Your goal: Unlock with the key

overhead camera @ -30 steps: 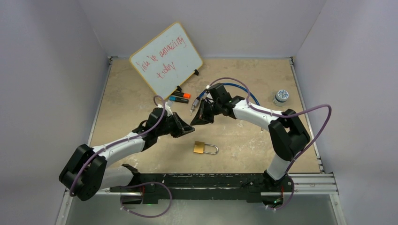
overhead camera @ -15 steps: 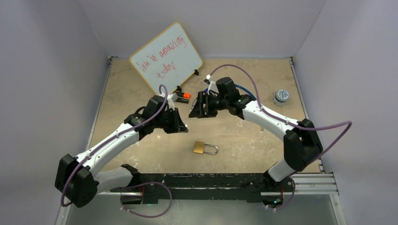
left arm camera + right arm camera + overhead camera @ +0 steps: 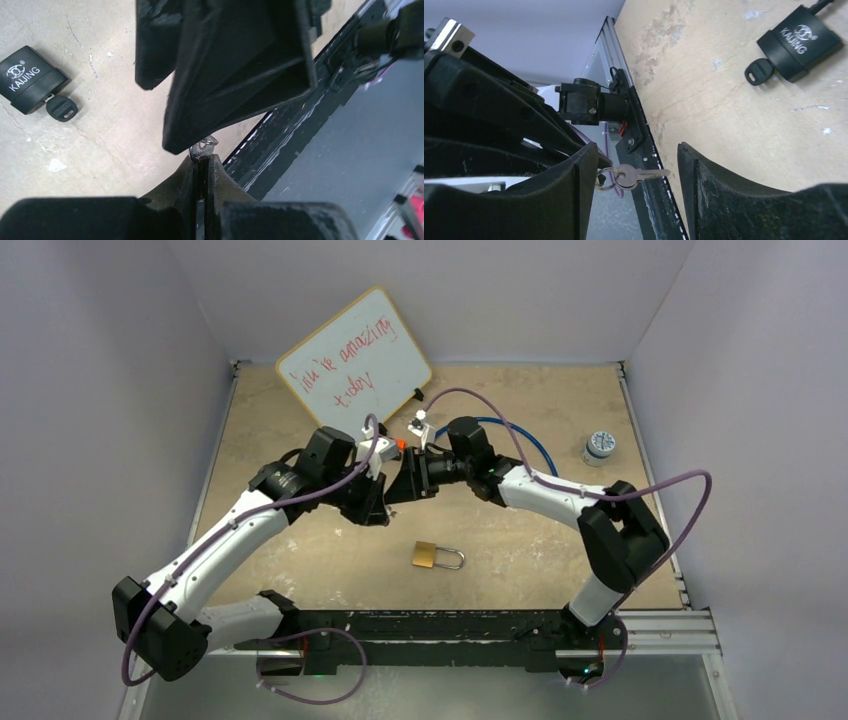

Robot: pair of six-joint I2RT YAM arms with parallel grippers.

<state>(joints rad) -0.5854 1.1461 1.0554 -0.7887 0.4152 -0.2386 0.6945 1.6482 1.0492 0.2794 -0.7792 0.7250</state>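
A small silver key (image 3: 639, 175) on a split ring is pinched by its head end in my left gripper (image 3: 202, 157), which is shut on it in mid-air above the table. My right gripper (image 3: 636, 150) is open, with its fingers on either side of the key's blade and not touching it. From above, the two grippers meet tip to tip, left gripper (image 3: 384, 508) and right gripper (image 3: 397, 483). A brass padlock (image 3: 436, 557) lies flat on the table just in front of them. A black padlock (image 3: 799, 42) with a black-headed key in it lies farther off.
A whiteboard (image 3: 352, 365) leans at the back left, with markers (image 3: 392, 444) by its foot. A blue cable (image 3: 522, 437) and a small white jar (image 3: 599, 447) are at the right. The black base rail (image 3: 450, 625) runs along the near edge.
My right gripper went from shut to open. Both grippers rose higher above the table; the left kept hold of the key.
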